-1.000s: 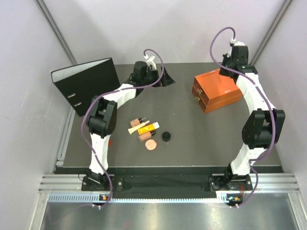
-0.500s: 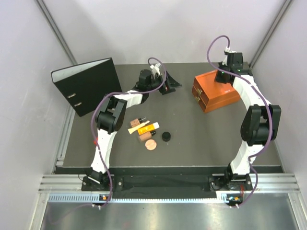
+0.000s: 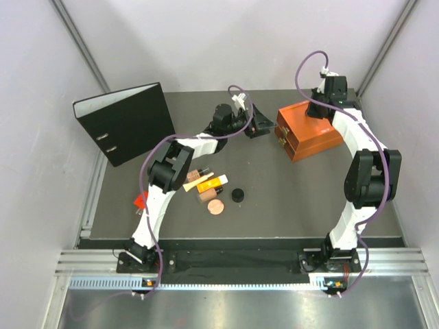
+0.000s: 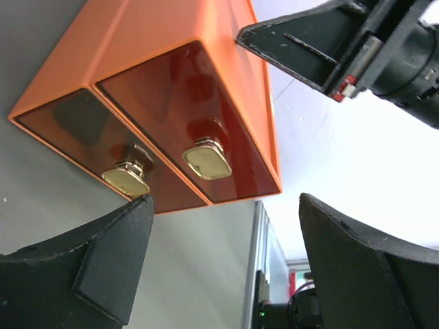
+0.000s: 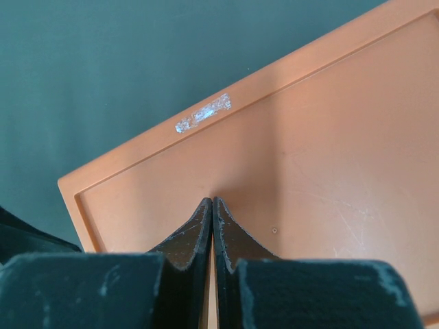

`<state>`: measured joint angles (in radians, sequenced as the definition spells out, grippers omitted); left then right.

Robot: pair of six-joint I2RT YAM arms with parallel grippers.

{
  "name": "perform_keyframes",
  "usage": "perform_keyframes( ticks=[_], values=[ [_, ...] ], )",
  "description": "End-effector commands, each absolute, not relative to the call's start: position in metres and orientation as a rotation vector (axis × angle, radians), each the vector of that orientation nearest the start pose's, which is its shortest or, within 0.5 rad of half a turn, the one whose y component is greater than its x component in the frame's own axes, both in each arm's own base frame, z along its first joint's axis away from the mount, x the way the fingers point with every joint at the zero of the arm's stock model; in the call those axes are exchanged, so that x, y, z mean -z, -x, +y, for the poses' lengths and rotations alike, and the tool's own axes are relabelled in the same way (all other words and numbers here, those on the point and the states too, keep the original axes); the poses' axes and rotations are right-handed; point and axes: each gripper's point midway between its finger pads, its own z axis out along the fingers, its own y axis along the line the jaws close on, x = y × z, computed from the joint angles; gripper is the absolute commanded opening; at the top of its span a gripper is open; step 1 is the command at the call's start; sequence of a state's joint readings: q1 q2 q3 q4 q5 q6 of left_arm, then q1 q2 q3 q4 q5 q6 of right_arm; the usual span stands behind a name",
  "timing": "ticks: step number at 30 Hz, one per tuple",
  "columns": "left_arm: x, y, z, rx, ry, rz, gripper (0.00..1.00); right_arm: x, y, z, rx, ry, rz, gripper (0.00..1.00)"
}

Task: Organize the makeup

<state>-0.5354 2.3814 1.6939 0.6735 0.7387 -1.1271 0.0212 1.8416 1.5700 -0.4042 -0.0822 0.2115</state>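
The makeup lies in a loose cluster mid-table: an orange-yellow tube [image 3: 210, 183] with a white cap, a cream stick [image 3: 197, 180], tiny brown bottles [image 3: 194, 173], a round pink-tan compact [image 3: 216, 206] and a small black jar [image 3: 237, 195]. No gripper is near it. My left gripper [image 3: 260, 125] [image 4: 225, 203] is open and empty, just left of the orange box [image 3: 310, 130]. It faces the two drawer fronts, with their brass knobs [image 4: 207, 159] close ahead. My right gripper [image 3: 316, 110] [image 5: 212, 201] is shut, its tips resting on the box's lid [image 5: 309, 157].
A black binder [image 3: 127, 122] stands at the back left. A small red object [image 3: 140, 200] lies by the left arm's lower link. The right arm's wrist [image 4: 357, 48] hangs over the box. Grey walls close in the back and sides.
My left arm has swung right from the back centre to the drawer side of the orange box. The right gripper shifted slightly left onto the lid, then held still.
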Motion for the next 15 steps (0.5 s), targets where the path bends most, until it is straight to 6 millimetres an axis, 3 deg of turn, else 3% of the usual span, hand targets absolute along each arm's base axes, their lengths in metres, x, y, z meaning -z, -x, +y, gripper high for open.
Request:
perform_keyframes(
  ticks=[1, 7, 15],
  values=[
    [-0.183, -0.459, -0.454, 1.853, -0.139, 1.838, 0.89, -0.135, -0.492, 0.031, -0.211, -0.17, 2.371, 0.0],
    [-0.19, -0.458, -0.467, 1.918, -0.113, 1.83, 0.83, -0.136, -0.496, 0.034, -0.225, -0.147, 2.369, 0.0],
    [-0.167, -0.456, -0.476, 1.85, -0.061, 1.932, 0.83, -0.15, -0.491, 0.041, -0.276, -0.137, 2.347, 0.0]
  ],
)
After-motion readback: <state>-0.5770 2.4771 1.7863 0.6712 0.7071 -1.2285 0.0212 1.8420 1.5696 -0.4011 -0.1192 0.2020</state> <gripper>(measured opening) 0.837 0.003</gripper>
